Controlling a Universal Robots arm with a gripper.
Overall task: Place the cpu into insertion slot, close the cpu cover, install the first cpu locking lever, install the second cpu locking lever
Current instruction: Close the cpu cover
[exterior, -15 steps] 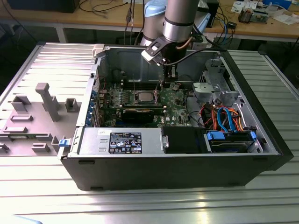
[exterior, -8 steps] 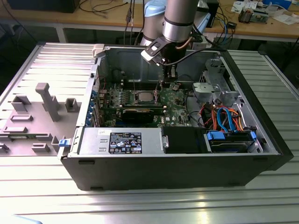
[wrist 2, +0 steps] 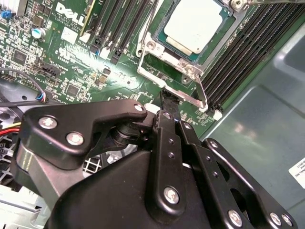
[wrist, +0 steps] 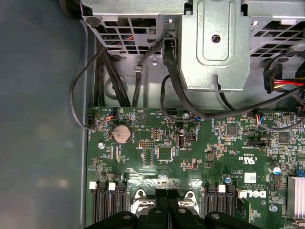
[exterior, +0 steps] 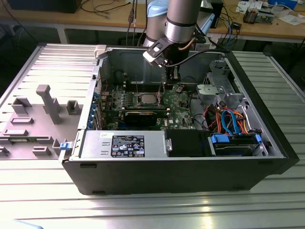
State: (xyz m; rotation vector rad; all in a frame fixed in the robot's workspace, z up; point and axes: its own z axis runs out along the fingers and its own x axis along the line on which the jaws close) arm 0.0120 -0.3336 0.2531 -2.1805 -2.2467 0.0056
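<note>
The cpu has a silvery top and lies flat in the insertion slot on the green board. The cpu cover, a silver frame, stands open on the socket's side nearest my gripper. One thin wire locking lever runs along the socket's side, and another crosses its far corner. My gripper hangs just off the socket's edge, its black fingers shut together with nothing seen between them. In the exterior view the gripper is above the board, towards that view's right of the cpu. The first wrist view has the gripper between two metal socket brackets.
Black memory slots flank the socket on both sides. A long black graphics card lies nearer the case front, and a power supply beyond it. A drive cage with cables and a coin battery are close by. The grey case wall is close by.
</note>
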